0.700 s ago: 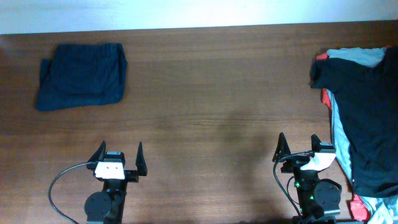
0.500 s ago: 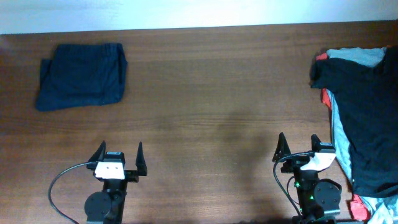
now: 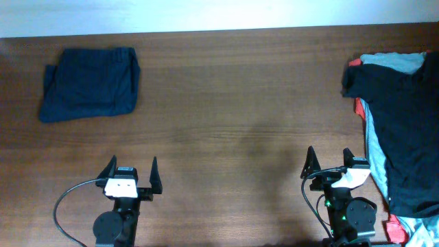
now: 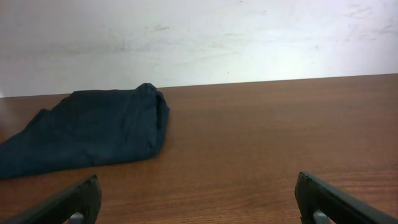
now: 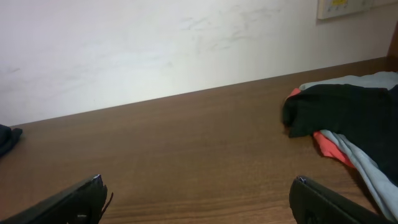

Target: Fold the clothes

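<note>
A heap of clothes lies at the table's right edge: a black T-shirt (image 3: 401, 130) on top, light grey-blue (image 3: 372, 147) and red fabric (image 3: 360, 108) beneath it. From the right wrist the same black shirt (image 5: 348, 112) shows at the right. A folded navy garment (image 3: 89, 84) rests at the far left, also seen from the left wrist as a navy garment (image 4: 87, 130). My left gripper (image 3: 130, 168) and right gripper (image 3: 329, 159) sit near the front edge, both open and empty, the right one close to the heap of clothes.
The wooden table (image 3: 233, 103) meets a white wall (image 4: 199, 37) along its far edge. A black cable (image 3: 65, 199) loops beside the left arm's base. A wall plate (image 5: 345, 6) is at the upper right of the right wrist view.
</note>
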